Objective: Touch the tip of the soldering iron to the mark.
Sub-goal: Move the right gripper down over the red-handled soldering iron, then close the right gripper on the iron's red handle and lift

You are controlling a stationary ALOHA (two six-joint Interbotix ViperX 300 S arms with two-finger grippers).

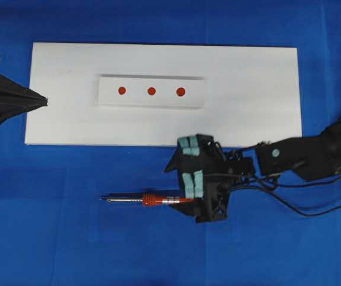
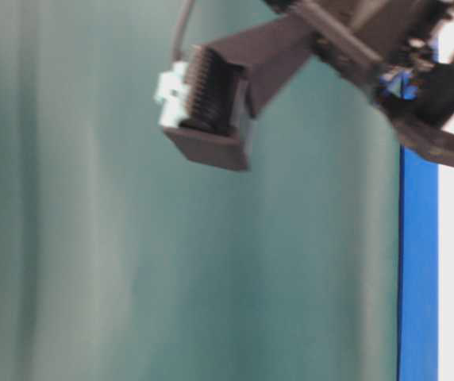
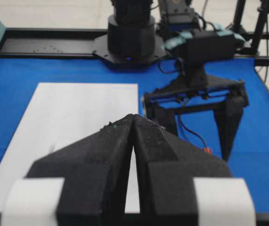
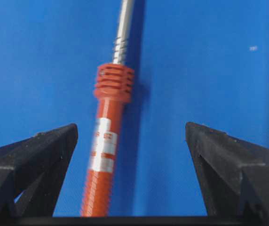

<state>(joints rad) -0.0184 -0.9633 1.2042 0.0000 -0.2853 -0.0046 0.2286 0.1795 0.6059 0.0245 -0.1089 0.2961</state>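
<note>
The iron (image 1: 149, 200) lies flat on the blue cloth (image 1: 51, 238), just off the near long edge of the white board (image 1: 254, 71), with its tip pointing away from the right gripper (image 1: 191, 164). On the board sits a raised white strip (image 1: 152, 102) carrying three red marks (image 1: 151, 91) in a row; which one is meant cannot be told.

The right gripper hovers over the handle end with its jaws spread wide and nothing between them. In its wrist view the red handle sits left of centre, close to the left finger (image 4: 31, 162) and slightly askew. The left gripper (image 1: 15, 100) rests at the board's short end, fingers pressed together, holding nothing.

The step in hand looks like the pick-up. To do it well, the right gripper should shift sideways until the handle lies midway between the fingers, and turn a little to square with it. It should come down to the cloth and close on the plain handle behind the ribbed collar, well clear of the metal shaft. A firm, centred grip will keep the tip from swinging when it goes to the mark.
</note>
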